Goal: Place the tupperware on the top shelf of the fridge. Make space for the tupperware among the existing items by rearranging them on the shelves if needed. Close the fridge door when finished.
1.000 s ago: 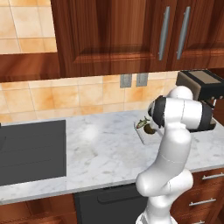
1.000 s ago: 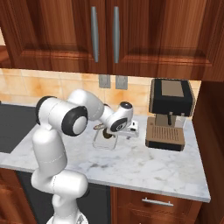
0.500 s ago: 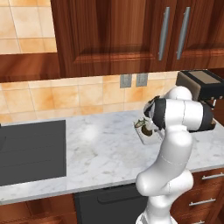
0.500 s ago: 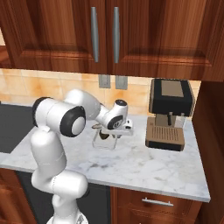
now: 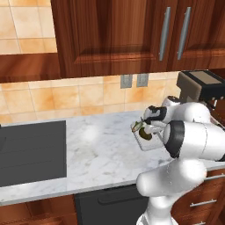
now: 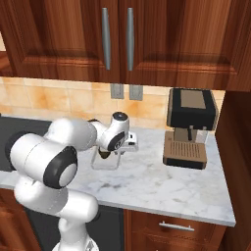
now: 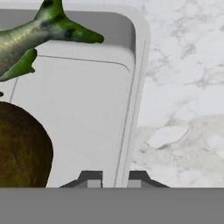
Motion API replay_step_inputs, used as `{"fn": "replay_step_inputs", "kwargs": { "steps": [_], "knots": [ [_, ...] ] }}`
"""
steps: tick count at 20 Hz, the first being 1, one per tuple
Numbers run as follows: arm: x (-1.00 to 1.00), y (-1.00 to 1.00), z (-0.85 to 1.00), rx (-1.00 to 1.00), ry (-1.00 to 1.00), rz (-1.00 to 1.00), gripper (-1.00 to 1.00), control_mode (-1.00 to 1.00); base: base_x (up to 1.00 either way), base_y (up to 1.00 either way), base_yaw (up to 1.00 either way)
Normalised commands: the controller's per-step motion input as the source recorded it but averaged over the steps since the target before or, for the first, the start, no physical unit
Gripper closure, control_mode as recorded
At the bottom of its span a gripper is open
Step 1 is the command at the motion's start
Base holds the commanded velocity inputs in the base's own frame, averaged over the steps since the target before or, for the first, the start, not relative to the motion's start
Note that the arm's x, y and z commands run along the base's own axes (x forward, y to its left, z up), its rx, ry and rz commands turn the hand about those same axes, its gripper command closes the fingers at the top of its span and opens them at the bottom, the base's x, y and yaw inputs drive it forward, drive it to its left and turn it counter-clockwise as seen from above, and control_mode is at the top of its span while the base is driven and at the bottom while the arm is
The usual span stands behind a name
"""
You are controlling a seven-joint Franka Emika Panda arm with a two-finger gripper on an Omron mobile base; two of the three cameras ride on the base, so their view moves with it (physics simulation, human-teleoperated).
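Bottom centre of the hand view, the tupperware [image 7: 87, 109] rim is pinched between the gripper [image 7: 115, 179] jaws, tray stretching up-left.

Both base views look forward and down from behind the arm, sharing the counter [image 5: 101, 154]; hand view sits close above it.

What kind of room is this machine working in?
A kitchen, computer-rendered by the look of it: wooden cabinets hang over a marble counter, a coffee machine stands against the tiled wall, and a black cooktop sits alongside.
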Motion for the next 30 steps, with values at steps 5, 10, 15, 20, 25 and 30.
{"fn": "replay_step_inputs", "kwargs": {
  "steps": [5,10,15,20,25,30],
  "knots": [
    [-0.71,0.31,0.99,0.00,0.00,0.00,1.00,-1.00,0.00,0.00,0.00],
    [-0.69,0.27,0.82,0.00,0.14,-0.01,1.00,-1.00,0.00,0.00,0.00],
    [-0.68,0.12,0.58,0.08,0.11,-0.13,1.00,-1.00,0.00,0.00,0.00],
    [-0.56,0.15,0.73,0.08,0.03,-0.14,1.00,-1.00,0.00,0.00,0.00],
    [-0.54,0.00,0.58,0.01,0.00,-0.03,1.00,-1.00,0.00,0.00,0.00],
    [-0.17,0.00,0.18,0.00,-0.01,0.00,1.00,-1.00,0.00,0.00,0.00]
  ]
}}
